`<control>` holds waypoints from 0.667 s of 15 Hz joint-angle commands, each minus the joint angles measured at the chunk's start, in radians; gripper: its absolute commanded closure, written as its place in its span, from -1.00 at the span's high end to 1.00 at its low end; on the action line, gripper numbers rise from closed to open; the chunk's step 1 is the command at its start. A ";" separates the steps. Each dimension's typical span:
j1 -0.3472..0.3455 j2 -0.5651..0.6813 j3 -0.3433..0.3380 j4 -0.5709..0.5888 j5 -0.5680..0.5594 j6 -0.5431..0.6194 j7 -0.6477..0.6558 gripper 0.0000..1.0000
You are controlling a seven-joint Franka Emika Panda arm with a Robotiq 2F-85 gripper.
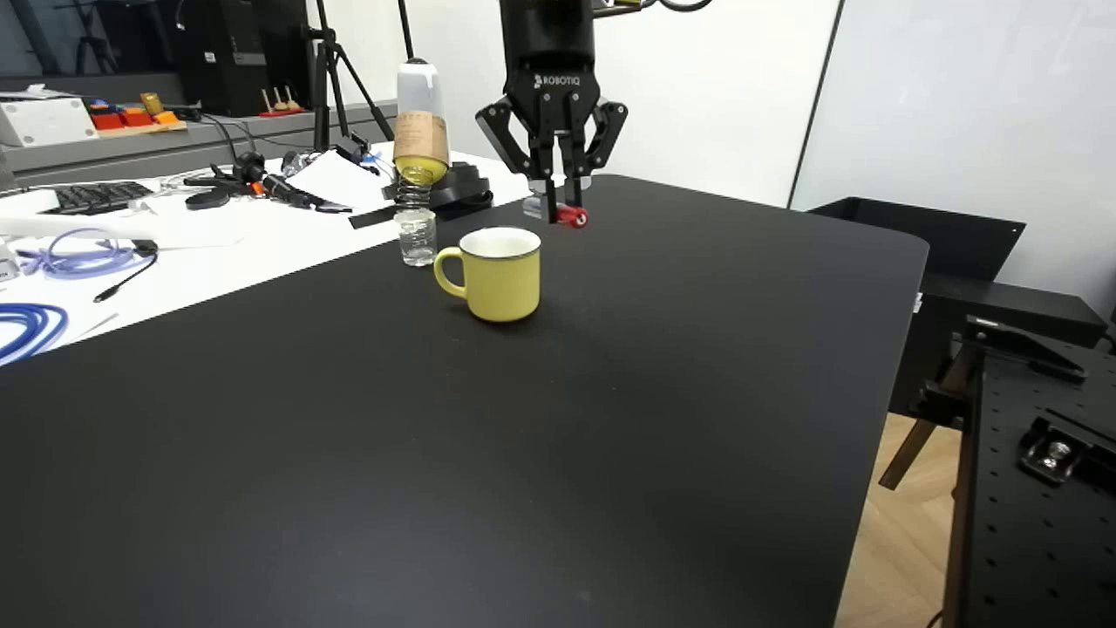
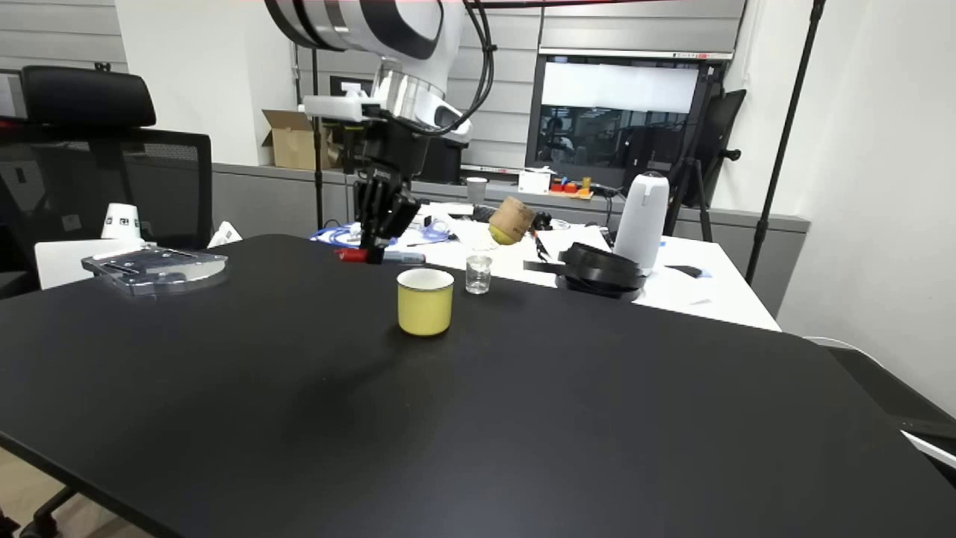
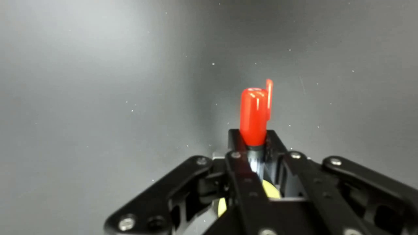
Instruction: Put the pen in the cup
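"From where you stand, findings left to right?"

"In an exterior view: a slim plastic marker with a red cap and pale barrel (image 2: 403, 258), pinched by the jaws where cap meets barrel, roughly level above the black bench (image 2: 523, 418). Next, a squat yellow ceramic-looking mug (image 2: 425, 308) with a white interior, upright. Last, a small clear glass jar (image 2: 478, 275) near it."

"Recommended handling?"

"I judge: tip the barrel downward, centre it over the mug's mouth, lower past the rim, release."

"Differences between views?"

"An exterior view shows the mug's side handle (image 1: 438, 270); the wrist view gives only yellow slivers, but plainly shows the cap's clip (image 3: 269, 101)."
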 commanded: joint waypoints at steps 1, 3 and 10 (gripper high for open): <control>-0.007 0.084 -0.006 0.129 -0.025 -0.131 0.027 -0.90; -0.012 0.118 -0.002 0.172 -0.013 -0.160 0.002 -0.90; -0.054 0.221 0.026 0.298 0.105 -0.217 -0.138 -0.90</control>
